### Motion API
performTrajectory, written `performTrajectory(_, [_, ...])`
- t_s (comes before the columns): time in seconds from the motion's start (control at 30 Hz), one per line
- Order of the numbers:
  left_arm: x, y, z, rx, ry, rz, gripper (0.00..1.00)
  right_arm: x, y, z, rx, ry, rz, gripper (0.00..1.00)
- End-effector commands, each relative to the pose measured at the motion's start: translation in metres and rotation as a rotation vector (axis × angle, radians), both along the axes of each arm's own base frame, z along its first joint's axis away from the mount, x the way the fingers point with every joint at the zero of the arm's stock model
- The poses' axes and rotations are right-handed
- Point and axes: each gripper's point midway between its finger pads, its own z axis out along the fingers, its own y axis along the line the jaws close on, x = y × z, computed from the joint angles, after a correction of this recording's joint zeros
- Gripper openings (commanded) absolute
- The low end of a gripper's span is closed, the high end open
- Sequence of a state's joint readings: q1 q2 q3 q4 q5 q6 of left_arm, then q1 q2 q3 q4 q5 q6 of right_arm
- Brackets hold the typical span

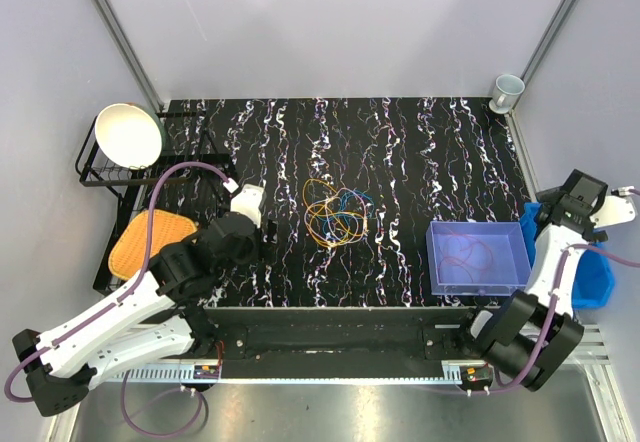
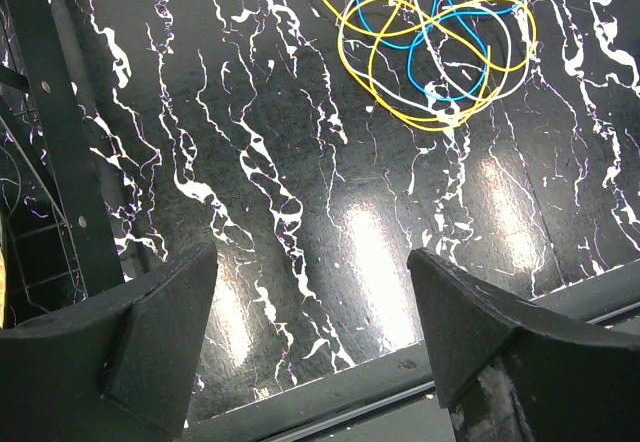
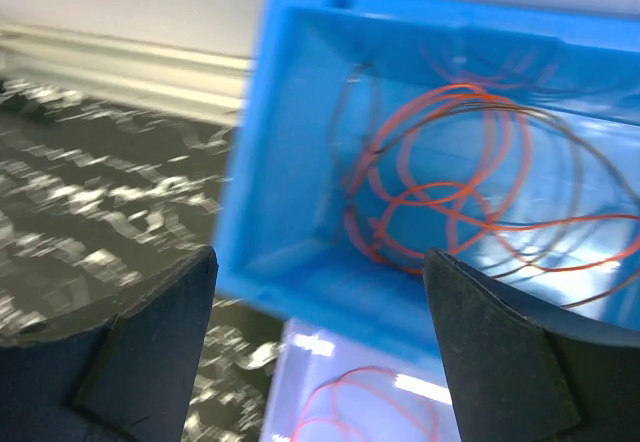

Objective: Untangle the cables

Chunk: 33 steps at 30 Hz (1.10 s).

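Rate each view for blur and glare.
Top external: sharp and evenly lit, the cables small but clear. Left wrist: in focus, with bright glare patches on the table below the cables. Right wrist: blurred throughout, with the blue bin and the wires in it smeared.

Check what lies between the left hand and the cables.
Only bare black white-veined tabletop separates the left hand from the tangled thin coloured cables, clearest in the left wrist view.

Black marbled table point(image 1: 420, 152), tangled cables point(image 1: 335, 214) (centre), translucent bin point(image 1: 432, 257)
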<state>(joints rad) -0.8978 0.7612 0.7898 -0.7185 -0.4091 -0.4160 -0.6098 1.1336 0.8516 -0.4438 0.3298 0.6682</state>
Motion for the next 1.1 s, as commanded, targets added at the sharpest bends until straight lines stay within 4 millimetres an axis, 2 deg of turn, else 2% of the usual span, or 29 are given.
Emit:
performTrajectory(0.0, [0.006, 0.001, 0.009, -0.005, -0.033, 0.026, 0.81, 0.029, 0.025, 0.056, 0.015, -0.200, 0.169, 0.89])
performTrajectory(0.1, [0.007, -0.001, 0.007, 0.001, -0.026, 0.027, 0.81, 0.046, 0.054, 0.082, 0.044, -0.291, 0.318, 0.89])
performTrajectory(0.27, [0.010, -0.013, 0.001, -0.003, 0.017, 0.027, 0.81, 0.067, 0.102, 0.116, 0.001, -0.336, 0.517, 0.89])
performTrajectory(0.3, [0.012, -0.017, 0.003, -0.024, 0.012, 0.026, 0.80, 0.073, 0.117, 0.120, 0.003, -0.340, 0.572, 0.89])
performTrajectory(0.5, [0.029, -0.053, 0.001, -0.115, 0.006, 0.003, 0.79, 0.087, 0.173, 0.136, 0.049, -0.384, 0.764, 0.88])
performTrajectory(0.53, [0.031, -0.059, 0.000, -0.120, 0.009, -0.006, 0.77, 0.089, 0.194, 0.140, 0.064, -0.392, 0.828, 0.88])
performTrajectory(0.6, [0.041, -0.074, -0.006, -0.119, 0.016, -0.014, 0.75, 0.089, 0.218, 0.142, 0.084, -0.391, 0.897, 0.88])
performTrajectory(0.63, [0.045, -0.082, -0.004, -0.129, 0.018, -0.020, 0.74, 0.088, 0.242, 0.145, 0.100, -0.398, 0.961, 0.87])
performTrajectory(0.7, [0.054, -0.097, -0.015, -0.123, 0.035, -0.023, 0.72, 0.081, 0.272, 0.147, 0.114, -0.398, 1.038, 0.87])
performTrajectory(0.73, [0.060, -0.104, -0.021, -0.119, 0.049, -0.018, 0.71, 0.075, 0.298, 0.146, 0.113, -0.388, 1.101, 0.87])
performTrajectory(0.8, [0.070, -0.116, -0.023, -0.136, 0.037, -0.016, 0.68, 0.066, 0.319, 0.143, 0.119, -0.379, 1.146, 0.86])
performTrajectory(0.83, [0.077, -0.121, -0.032, -0.119, 0.043, -0.003, 0.68, 0.062, 0.329, 0.140, 0.119, -0.370, 1.167, 0.86])
performTrajectory(0.87, [0.083, -0.126, -0.032, -0.127, 0.038, 0.005, 0.65, 0.052, 0.350, 0.138, 0.135, -0.364, 1.230, 0.86])
performTrajectory(0.93, [0.095, -0.136, -0.043, -0.109, 0.055, 0.018, 0.63, 0.047, 0.361, 0.130, 0.128, -0.342, 1.252, 0.86])
performTrajectory(0.97, [0.099, -0.141, -0.046, -0.111, 0.056, 0.021, 0.62, 0.040, 0.373, 0.129, 0.132, -0.337, 1.293, 0.86])
performTrajectory(1.07, [0.116, -0.151, -0.058, -0.110, 0.081, 0.053, 0.61, 0.031, 0.384, 0.119, 0.136, -0.309, 1.319, 0.86])
